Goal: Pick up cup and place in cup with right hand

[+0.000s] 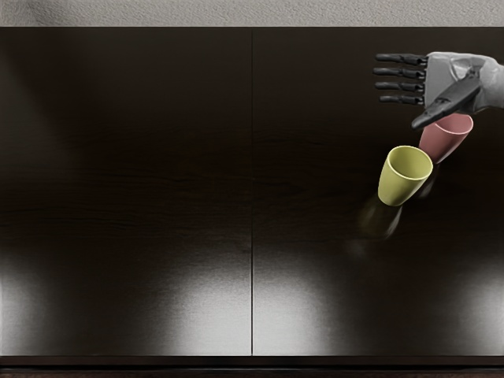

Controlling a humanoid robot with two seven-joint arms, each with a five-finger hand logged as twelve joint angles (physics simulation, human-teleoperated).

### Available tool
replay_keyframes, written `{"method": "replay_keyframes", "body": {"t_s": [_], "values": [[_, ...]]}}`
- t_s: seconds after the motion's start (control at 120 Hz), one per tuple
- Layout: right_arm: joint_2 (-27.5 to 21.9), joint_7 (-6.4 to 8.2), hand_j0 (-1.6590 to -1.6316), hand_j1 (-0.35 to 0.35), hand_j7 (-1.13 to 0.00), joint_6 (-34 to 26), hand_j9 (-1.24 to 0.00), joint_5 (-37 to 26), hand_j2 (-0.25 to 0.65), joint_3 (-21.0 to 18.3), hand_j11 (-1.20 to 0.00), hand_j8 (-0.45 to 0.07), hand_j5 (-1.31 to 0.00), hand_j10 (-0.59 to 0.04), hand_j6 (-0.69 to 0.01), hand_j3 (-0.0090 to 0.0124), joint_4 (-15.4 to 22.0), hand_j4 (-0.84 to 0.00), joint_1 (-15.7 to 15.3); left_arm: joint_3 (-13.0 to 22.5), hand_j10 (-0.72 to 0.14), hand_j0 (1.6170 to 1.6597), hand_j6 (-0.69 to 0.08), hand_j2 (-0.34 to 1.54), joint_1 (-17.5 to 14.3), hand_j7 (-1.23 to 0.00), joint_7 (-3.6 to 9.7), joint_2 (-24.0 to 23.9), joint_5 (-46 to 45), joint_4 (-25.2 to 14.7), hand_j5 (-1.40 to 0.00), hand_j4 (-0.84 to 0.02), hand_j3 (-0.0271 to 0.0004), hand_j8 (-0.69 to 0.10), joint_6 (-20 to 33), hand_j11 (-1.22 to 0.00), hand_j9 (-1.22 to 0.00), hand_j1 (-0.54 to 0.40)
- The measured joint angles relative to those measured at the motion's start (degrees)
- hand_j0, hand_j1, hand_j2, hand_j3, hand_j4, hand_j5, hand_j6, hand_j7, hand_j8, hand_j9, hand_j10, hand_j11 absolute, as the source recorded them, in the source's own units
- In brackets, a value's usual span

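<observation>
Yellow cup [395, 185]: one, upright, on the right half of the counter [157, 157]. Mouth up, long axis standing; in our view the rim lies up and to the right, the narrower base down and to the left. We see into its interior.

Pink cup [442, 143]: one, upright, mouth up, just beyond the yellow cup and to its right. Its far rim is partly hidden by the hand. We cannot tell whether the two cups touch.

Right hand [442, 75]: grey palm, black fingers, entering from the right. Four fingers extended leftward and set apart, the thumb slanting down and to the left across the pink cup's rim; nothing in its grasp. We cannot tell whether the thumb touches that rim. To us it overhangs the pink cup's far side.

Counter: dark, glossy, with a seam [252, 197] running from far edge to near edge, left of both cups. Its surface stretches leftward past the seam; the near edge lies well apart from the cups. Beyond the far edge, we note a grey textured surface [197, 12].
</observation>
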Motion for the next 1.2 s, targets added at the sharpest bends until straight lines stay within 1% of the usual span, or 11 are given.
{"method": "replay_keyframes", "body": {"t_s": [0.058, 0.142, 0.192, 0.308, 0.392, 0.508, 0.567, 0.708, 0.85, 1.025, 1.2], "values": [[0.59, -1.09, -1.6581, -0.330, -0.02, 0.00, -0.02, -0.32, -0.003, -0.07, -0.02, -0.015, -0.02, -0.015, -0.015, 0.0000, 0.22, -0.015, 0.71, 0.00, 0.000, 1.6581, 0.000, 0.00, 0.00, 0.00, 0.01, 0.00, 0.00, 0.00, 0.00, 0.000, -0.0001, 0.000, 0.00, 0.00, 0.00, 0.349], [1.05, -1.86, -1.6581, -0.330, -0.02, 0.01, -0.02, -2.75, -0.003, -0.10, -0.02, -0.015, -0.02, -0.016, -0.015, 0.0000, 1.45, -0.016, 2.84, 0.00, 0.000, 1.6581, 0.000, 0.00, 0.00, 0.00, 0.01, 0.00, 0.00, 0.00, 0.00, 0.000, -0.0001, 0.000, 0.00, 0.00, 0.00, 0.349], [0.17, -2.14, -1.6581, -0.328, -0.02, 0.01, -0.02, -8.76, -0.003, 0.06, -0.02, -0.016, -0.02, -0.017, -0.016, 0.0000, 6.60, -0.017, 4.10, 0.00, 0.000, 1.6581, 0.000, 0.00, 0.00, 0.00, 0.01, 0.00, 0.00, 0.01, 0.00, 0.000, -0.0001, 0.000, 0.00, 0.00, 0.00, 0.349], [-1.45, -2.46, -1.6581, -0.329, -0.02, 0.00, -0.02, -27.28, -0.003, 0.50, -0.02, -0.017, -0.02, -0.017, -0.017, 0.0000, 19.89, -0.018, 5.46, 0.00, 0.000, 1.6581, 0.000, 0.00, 0.00, 0.00, 0.00, 0.00, 0.00, 0.00, 0.00, 0.000, -0.0001, 0.000, 0.00, 0.00, 0.00, 0.349], [-2.11, -3.00, -1.6581, -0.327, -0.02, -1.19, -0.02, -36.85, -0.003, -0.34, -0.02, -0.020, -0.02, -0.019, -0.020, 0.0000, 25.34, -0.020, 5.45, 0.01, 0.000, 1.6581, 0.000, 0.00, 0.00, 0.00, 0.00, 0.00, 0.00, 0.00, 0.00, 0.000, -0.0001, 0.000, 0.00, 0.00, 0.00, 0.349], [-2.78, -4.33, -1.6581, -0.323, -0.03, -8.60, -0.03, -45.38, -0.004, -2.93, -0.03, -0.024, -0.03, -0.023, -0.025, 0.0000, 30.75, -0.024, 4.75, 0.01, 0.000, 1.6581, 0.000, 0.00, 0.00, 0.00, 0.01, 0.00, 0.00, 0.01, 0.00, 0.000, -0.0001, 0.000, 0.00, 0.00, 0.00, 0.349], [-2.78, -4.61, -1.6581, -0.317, -0.04, -11.30, -0.04, -48.07, -0.005, -3.76, -0.04, -0.030, -0.04, -0.029, -0.030, 0.0000, 31.98, -0.030, 3.78, 0.01, 0.000, 1.6581, 0.000, 0.00, 0.00, 0.00, 0.02, 0.00, 0.00, 0.01, 0.00, 0.000, -0.0001, 0.000, 0.00, 0.00, 0.00, 0.349], [-2.04, -4.88, -1.6581, -0.234, -0.13, -15.26, -0.13, -52.69, -0.018, -5.15, -0.13, -0.100, -0.13, -0.099, -0.101, 0.0000, 33.19, -0.100, 1.72, 0.00, 0.000, 1.6581, 0.000, 0.00, 0.00, 0.00, 0.01, 0.00, 0.00, 0.00, 0.00, 0.000, -0.0001, 0.000, 0.00, 0.00, 0.00, 0.349], [-0.77, -4.95, -1.6581, -0.185, -0.18, -17.84, -0.18, -56.39, -0.026, -5.63, -0.18, -0.142, -0.18, -0.141, -0.143, 0.0000, 33.51, -0.142, -0.26, 0.00, 0.000, 1.6581, 0.000, 0.00, 0.00, 0.00, 0.01, 0.00, 0.00, 0.01, 0.00, 0.000, -0.0001, 0.000, 0.00, 0.00, 0.00, 0.349], [-0.49, -4.97, -1.6581, -0.154, -0.21, -18.47, -0.21, -57.54, -0.031, -5.76, -0.21, -0.169, -0.21, -0.167, -0.170, 0.0000, 33.58, -0.168, -2.29, 0.00, 0.000, 1.6581, 0.000, 0.00, 0.00, 0.00, 0.02, 0.00, 0.00, 0.00, 0.00, 0.000, -0.0001, 0.000, 0.00, 0.00, 0.00, 0.349], [0.74, -4.97, -1.6581, -0.141, -0.23, -20.30, -0.23, -60.32, -0.033, -5.52, -0.23, -0.180, -0.23, -0.179, -0.181, 0.0000, 33.25, -0.180, -2.94, 0.00, 0.000, 1.6581, 0.000, 0.00, 0.00, 0.00, 0.03, 0.00, 0.00, 0.01, 0.00, 0.000, -0.0001, 0.000, 0.00, 0.00, 0.00, 0.349]]}}
